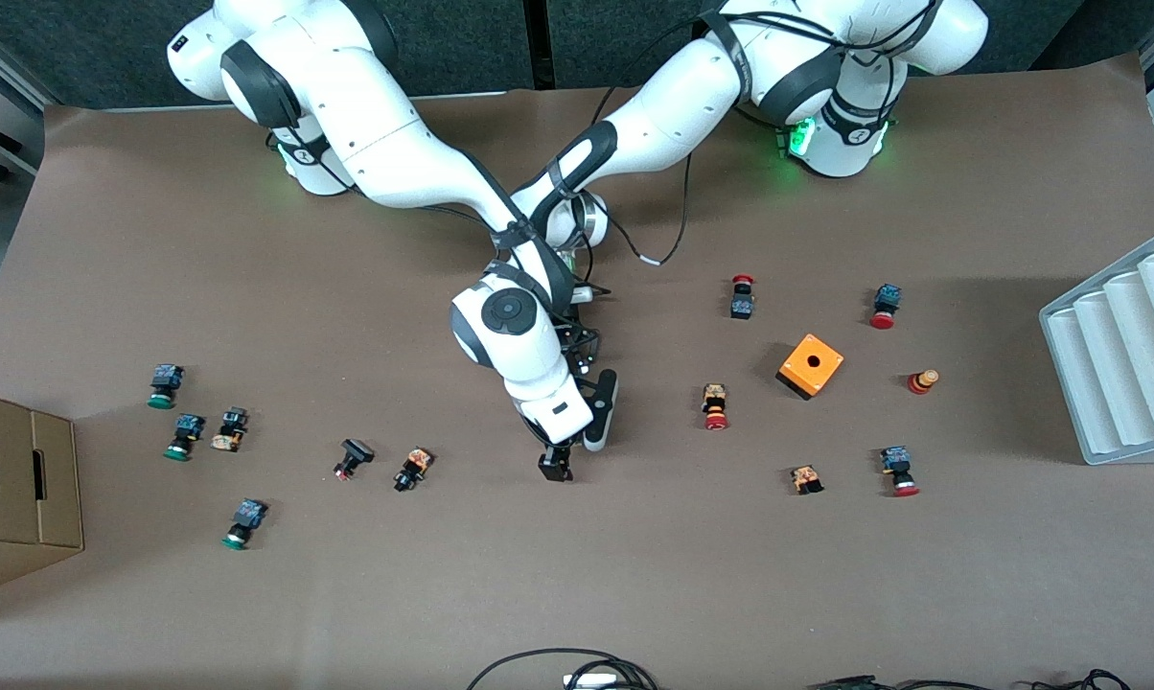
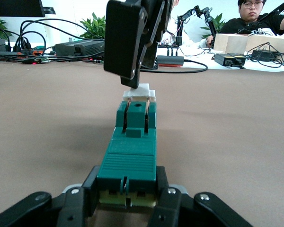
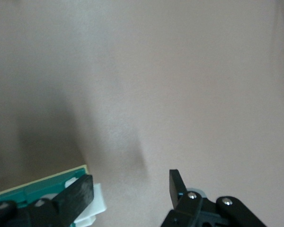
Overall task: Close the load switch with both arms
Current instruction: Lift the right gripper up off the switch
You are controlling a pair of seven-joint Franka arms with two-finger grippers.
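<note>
The load switch [image 2: 132, 156], a narrow dark-green block, is held up off the brown table. My left gripper [image 2: 127, 183] is shut on one end of it, a finger on each side. At the block's other end is its white sliding piece [image 2: 139, 92]. My right gripper [image 2: 131, 75] hangs just above that piece. In the right wrist view the right gripper [image 3: 130, 187] is open; one finger [image 3: 75, 196] sits over the white piece [image 3: 95, 203] and the green block [image 3: 38, 189], the other stands over bare table. In the front view the right gripper [image 1: 555, 467] is mid-table, and the right arm hides the switch and the left gripper.
Small red- and green-capped push buttons lie scattered toward both ends of the table. An orange cube [image 1: 811, 365] sits toward the left arm's end, with a grey ribbed tray [image 1: 1123, 355] at that edge. A cardboard box [image 1: 16, 489] stands at the right arm's end.
</note>
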